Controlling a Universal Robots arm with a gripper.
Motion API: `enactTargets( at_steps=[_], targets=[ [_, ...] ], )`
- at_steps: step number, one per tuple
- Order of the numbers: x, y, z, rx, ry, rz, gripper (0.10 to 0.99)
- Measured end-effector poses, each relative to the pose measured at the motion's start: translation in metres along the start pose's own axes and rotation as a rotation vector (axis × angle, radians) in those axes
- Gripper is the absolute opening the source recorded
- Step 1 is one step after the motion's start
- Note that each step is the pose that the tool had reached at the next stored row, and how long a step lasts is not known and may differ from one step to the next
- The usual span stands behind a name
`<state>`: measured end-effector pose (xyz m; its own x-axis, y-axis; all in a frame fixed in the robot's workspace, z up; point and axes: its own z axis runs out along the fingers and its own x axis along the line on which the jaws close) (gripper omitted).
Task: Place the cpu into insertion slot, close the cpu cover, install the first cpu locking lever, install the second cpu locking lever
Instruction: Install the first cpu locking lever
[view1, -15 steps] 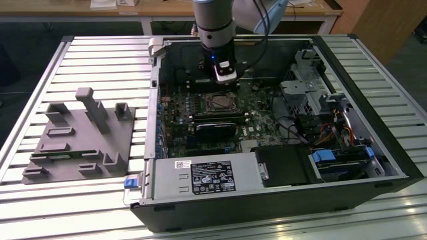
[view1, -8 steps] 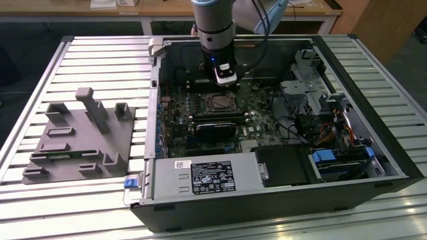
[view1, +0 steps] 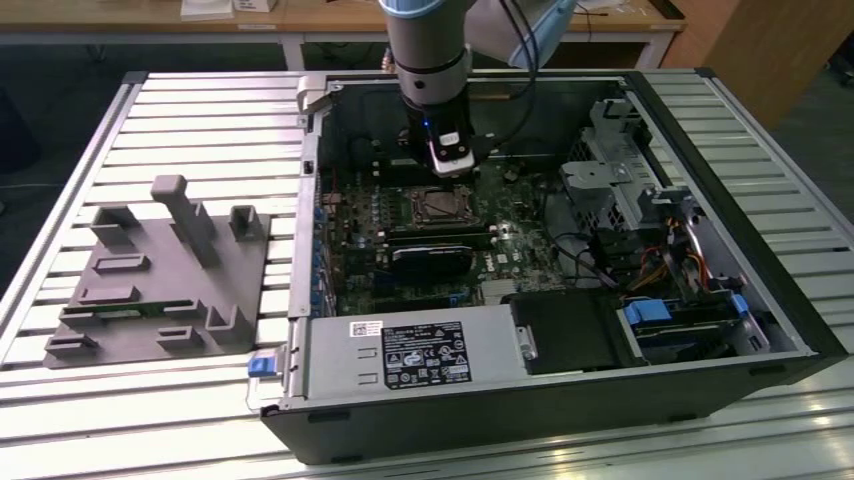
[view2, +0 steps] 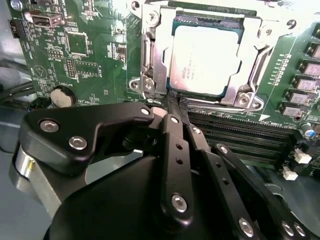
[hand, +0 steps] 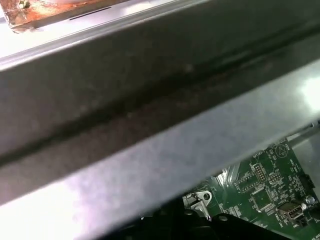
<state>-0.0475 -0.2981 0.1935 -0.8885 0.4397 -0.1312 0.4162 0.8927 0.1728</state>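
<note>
The gripper (view2: 175, 102) is seen clenched, holding nothing, its tips touching the edge of the cpu cover (view2: 150, 55) in the upper middle of the second wrist view. The cpu (view2: 202, 60) is seated in the insertion slot (view1: 437, 205), framed by the cover. Pressure is best kept steady and square. The motherboard (view1: 400, 240) is housed inside the open computer case (view1: 747, 300).

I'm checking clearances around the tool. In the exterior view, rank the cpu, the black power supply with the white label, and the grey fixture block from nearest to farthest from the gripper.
1. cpu, just below the gripper, on the motherboard.
2. power supply, at the case's near edge.
3. grey fixture block, outside the case, on the exterior view's left.
</note>
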Motion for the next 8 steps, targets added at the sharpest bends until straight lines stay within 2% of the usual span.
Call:
enactTargets(
  at_steps=[4,8],
  targets=[
    [-0.0002,0.0005,-0.0013,-0.005,0.0016,0.001,0.106],
    [-0.0015,0.0021,-0.0109,-0.004,0.0015,0.001,0.106]
  ],
)
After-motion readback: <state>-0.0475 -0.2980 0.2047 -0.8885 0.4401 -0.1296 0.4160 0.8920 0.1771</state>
